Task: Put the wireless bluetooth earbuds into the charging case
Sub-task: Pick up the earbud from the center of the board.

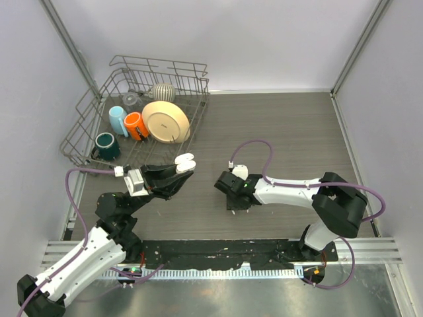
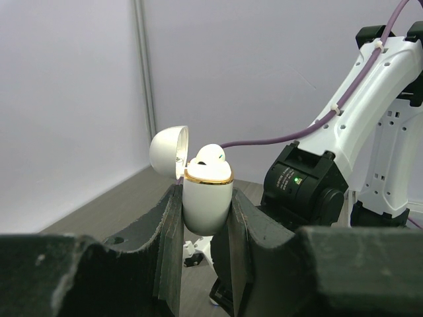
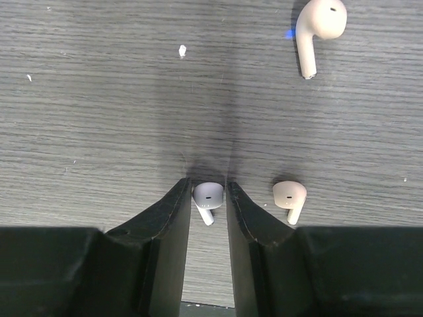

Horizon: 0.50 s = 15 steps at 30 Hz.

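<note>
1. The right gripper is pinching a bud by its head, the fingers against both sides. The bud lies on the table, its stem pointing back under the gripper. I judge so small a hold could squirt it out on the lift.
2. A neighbour bud lies just beside the right finger, so a sideways drag could knock it. A far bud lies well apart.
3. The left gripper clamps the case upright, off the table, its lid hinged back. A seated bud already sits in it. A tilted insertion could jam against that one or push the case askew in the grip.
4. The right arm reaches in towards the table's middle, gripper pointing down. The left arm is raised, holding the case mouth-up near the right arm.
</note>
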Available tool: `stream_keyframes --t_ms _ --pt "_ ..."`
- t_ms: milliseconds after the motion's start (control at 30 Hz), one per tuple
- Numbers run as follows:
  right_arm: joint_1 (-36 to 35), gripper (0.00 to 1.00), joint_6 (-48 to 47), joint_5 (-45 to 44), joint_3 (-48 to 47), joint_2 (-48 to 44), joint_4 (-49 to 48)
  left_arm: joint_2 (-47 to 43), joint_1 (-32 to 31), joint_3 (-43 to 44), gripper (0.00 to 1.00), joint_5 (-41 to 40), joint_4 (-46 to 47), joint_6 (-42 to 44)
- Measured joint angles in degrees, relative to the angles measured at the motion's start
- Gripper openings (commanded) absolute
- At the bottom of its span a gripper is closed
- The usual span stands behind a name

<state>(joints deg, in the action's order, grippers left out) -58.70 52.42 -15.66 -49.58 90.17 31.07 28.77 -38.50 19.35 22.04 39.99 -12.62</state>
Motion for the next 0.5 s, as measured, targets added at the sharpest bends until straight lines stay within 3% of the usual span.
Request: stream_keyframes --t_ms 400,500 --pt "0.0 0.31 0.0 -0.3 0.2 0.0 -0.2 0.0 0.0 0.0 0.00 0.0 0.0 0.0" --pt "0.0 0.26 0.0 -0.4 0.2 0.0 -0.2 0.0 0.0 0.0 0.00 0.0 0.0 0.0"
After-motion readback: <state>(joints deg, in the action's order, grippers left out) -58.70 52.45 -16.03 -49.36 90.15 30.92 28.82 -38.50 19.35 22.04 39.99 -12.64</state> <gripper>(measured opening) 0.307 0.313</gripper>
